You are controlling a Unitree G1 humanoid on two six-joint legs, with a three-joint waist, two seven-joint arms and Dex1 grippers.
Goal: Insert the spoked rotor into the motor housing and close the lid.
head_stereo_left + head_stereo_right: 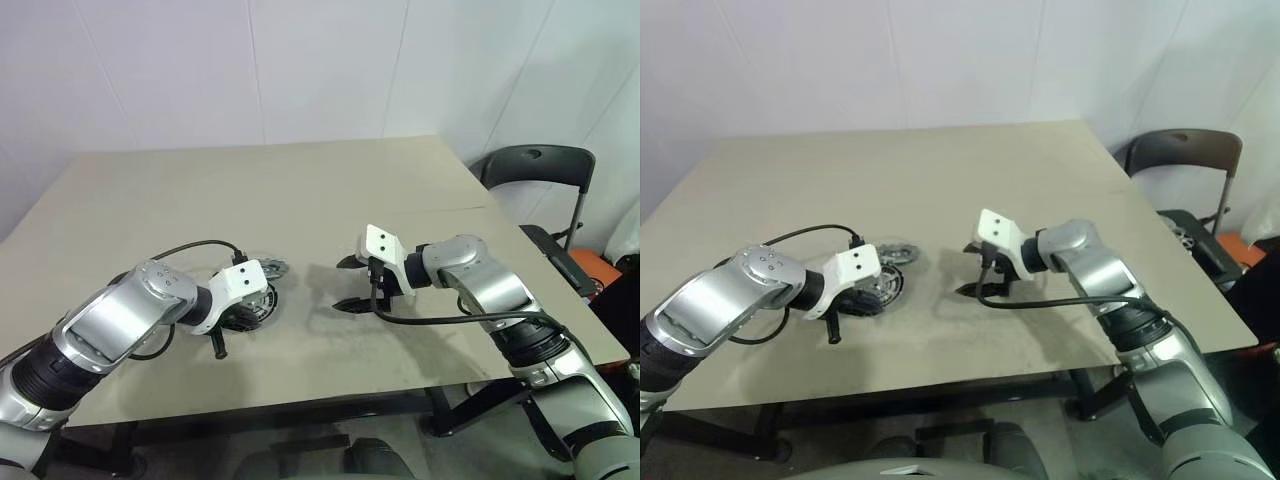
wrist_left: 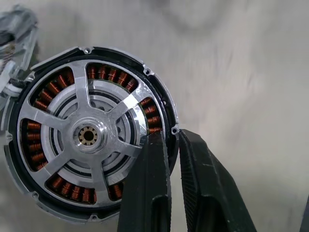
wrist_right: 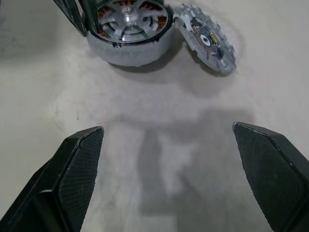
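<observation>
The motor housing (image 2: 35, 141) lies flat on the table, its copper coils showing between the silver spokes of the spoked rotor (image 2: 89, 135), which sits inside it. My left gripper (image 2: 169, 137) is shut on the housing's rim, one finger over the rotor's black edge and the other outside the silver wall. The lid (image 3: 207, 38), a grey notched disc, lies on the table against the housing's far side (image 1: 272, 268). To the right of the housing (image 1: 252, 308), my right gripper (image 1: 343, 285) hangs open over bare table, holding nothing.
The tan table (image 1: 300, 190) reaches to a white wall at the back. A black chair (image 1: 535, 165) stands past the table's right edge, with an orange object (image 1: 600, 275) beside it. A black cable loops over my left arm.
</observation>
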